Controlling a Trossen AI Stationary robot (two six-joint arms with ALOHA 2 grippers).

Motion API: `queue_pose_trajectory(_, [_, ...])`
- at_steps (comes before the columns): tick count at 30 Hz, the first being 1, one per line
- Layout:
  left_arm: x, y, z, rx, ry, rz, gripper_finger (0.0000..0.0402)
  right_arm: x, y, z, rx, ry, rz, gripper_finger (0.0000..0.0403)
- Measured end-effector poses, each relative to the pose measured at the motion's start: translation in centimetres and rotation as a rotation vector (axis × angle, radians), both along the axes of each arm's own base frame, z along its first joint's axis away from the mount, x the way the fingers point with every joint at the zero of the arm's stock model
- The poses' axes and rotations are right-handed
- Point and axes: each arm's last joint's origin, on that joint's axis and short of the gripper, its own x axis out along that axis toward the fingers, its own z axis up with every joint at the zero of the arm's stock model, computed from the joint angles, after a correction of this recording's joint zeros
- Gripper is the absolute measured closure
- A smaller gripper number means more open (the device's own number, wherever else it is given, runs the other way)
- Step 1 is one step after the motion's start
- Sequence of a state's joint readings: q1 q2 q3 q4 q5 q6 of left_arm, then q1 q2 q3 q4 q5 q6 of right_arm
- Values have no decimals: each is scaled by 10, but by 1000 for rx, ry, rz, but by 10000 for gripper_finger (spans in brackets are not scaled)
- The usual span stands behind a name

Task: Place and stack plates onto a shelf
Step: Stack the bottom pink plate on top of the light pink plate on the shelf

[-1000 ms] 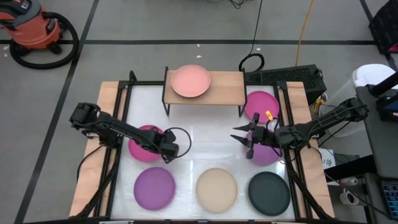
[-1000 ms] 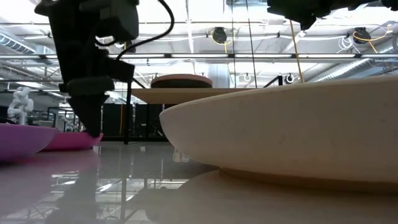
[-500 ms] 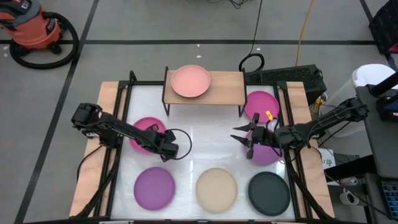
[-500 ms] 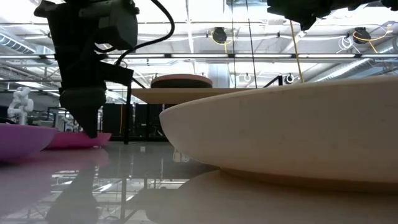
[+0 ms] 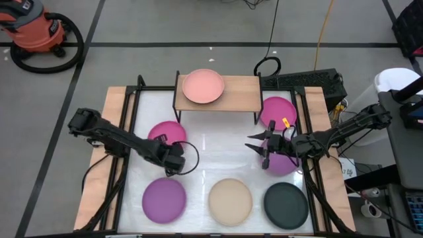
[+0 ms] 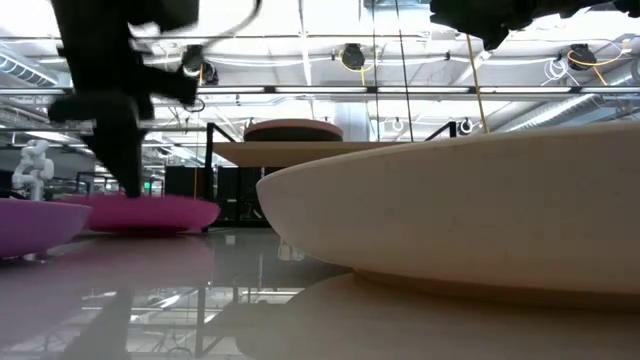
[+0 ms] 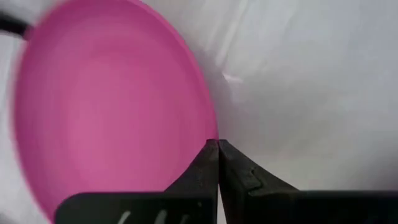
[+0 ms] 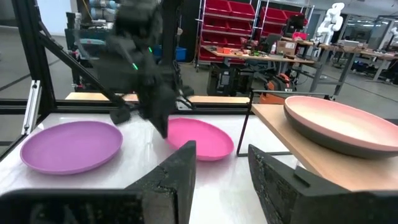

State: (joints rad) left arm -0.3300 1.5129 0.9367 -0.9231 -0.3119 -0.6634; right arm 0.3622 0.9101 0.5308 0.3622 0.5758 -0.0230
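Plates are the matter here, and the hot pink plate (image 5: 165,134) is the one in hand: it lies on the white surface (image 5: 218,155), in front of the shelf (image 5: 241,92) and toward its left end. The left hand (image 5: 173,158) has its fingers (image 7: 214,165) pressed together on the near rim of this plate, so I judge the pick-up step is under way. The next move calls for lifting the plate without letting it slip from the thin pinch, then carrying it over the shelf top, where one salmon plate (image 5: 202,86) already sits on the left half.

The right hand (image 5: 263,151) waits with fingers spread, in front of the shelf's right end, above a purple plate (image 5: 283,162) that it partly hides.

By my count eight plates show: one salmon, one hot pink, one magenta plate (image 5: 278,110) just right of the shelf, two purple (the second, the front purple plate (image 5: 164,200), lies nearest the front edge), one beige plate (image 5: 230,200) and two dark grey plates, one of them under the salmon plate. There is one shelf.
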Motion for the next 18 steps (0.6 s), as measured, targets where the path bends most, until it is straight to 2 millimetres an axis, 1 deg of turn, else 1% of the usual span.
queue_pose_trajectory(2, [-6,-8,18,30,-22,-13,400,0,0,0,7,-2,0,275])
queue_pose_trajectory(5, [-20,-14,44,134,-26,35,400,0,0,0,7,-1,0,275])
queue_pose_trajectory(9, [-35,-14,82,297,-66,146,401,0,0,1,2,-6,0,275])
queue_pose_trajectory(12, [-38,-12,106,366,-120,196,401,0,0,1,6,-7,0,275])
queue_pose_trajectory(15, [-32,-14,119,349,-156,143,401,0,0,0,11,-3,-1,275])
queue_pose_trajectory(18, [-28,-19,121,299,-166,86,401,0,0,0,13,-2,-1,275])
